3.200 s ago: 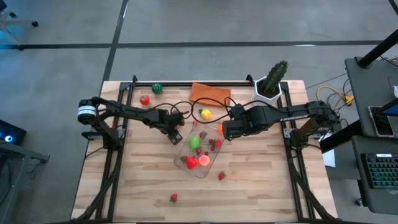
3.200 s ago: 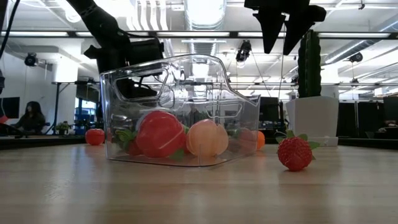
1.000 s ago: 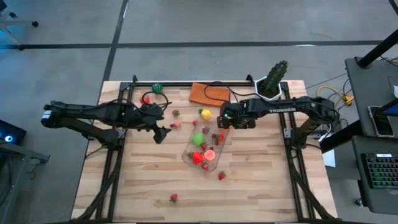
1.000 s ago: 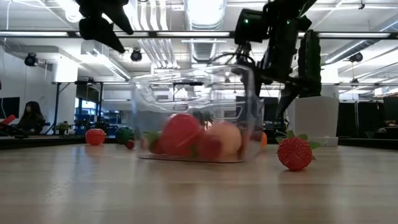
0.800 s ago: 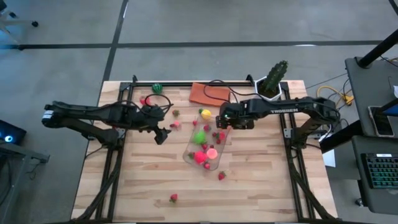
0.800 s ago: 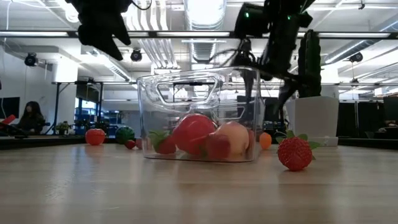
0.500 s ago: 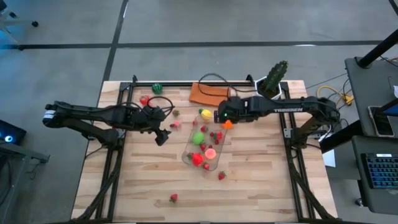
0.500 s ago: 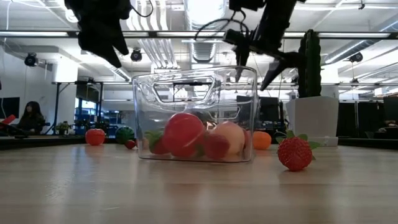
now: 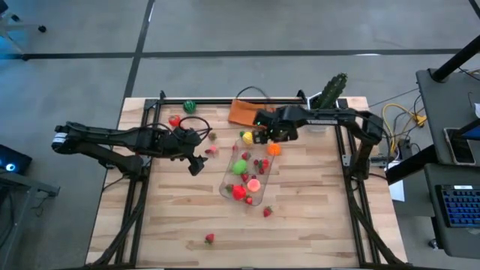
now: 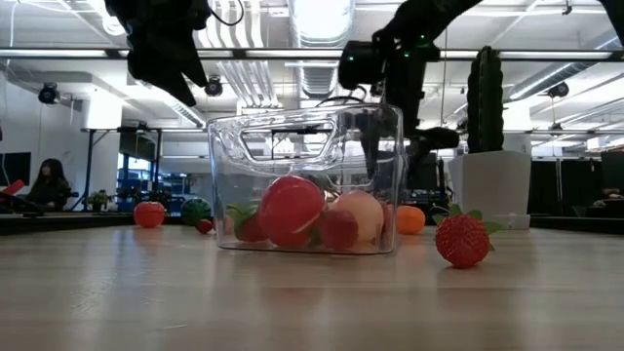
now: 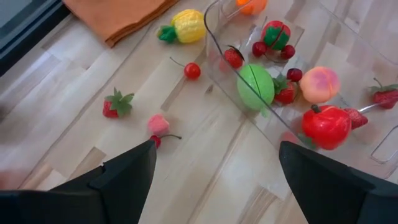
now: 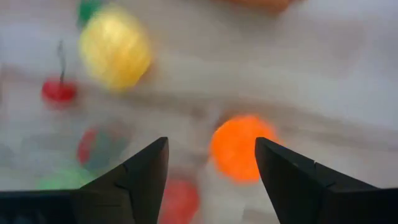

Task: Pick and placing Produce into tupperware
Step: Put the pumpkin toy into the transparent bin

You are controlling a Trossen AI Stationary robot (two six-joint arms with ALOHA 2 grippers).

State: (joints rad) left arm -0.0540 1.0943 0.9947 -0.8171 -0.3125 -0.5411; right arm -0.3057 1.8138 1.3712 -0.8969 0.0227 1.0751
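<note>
With my right end effector (image 9: 264, 136) partly open above the orange fruit (image 9: 274, 149) touching the tupperware (image 9: 247, 172) at mid-counter, and the left end effector (image 9: 196, 160) open nearby, I risk shoving the tub when descending.

Clear glossy plastic tupperware (image 9: 244, 180), matt wood table (image 9: 315, 225), orange cloth (image 9: 244, 112)

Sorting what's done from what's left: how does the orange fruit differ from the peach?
The orange fruit lies on the table just outside the tupperware; the peach sits inside it. The orange fruit is deep orange, under the partly open right gripper; the peach is paler pink-orange, away from both grippers. Both are round.
</note>
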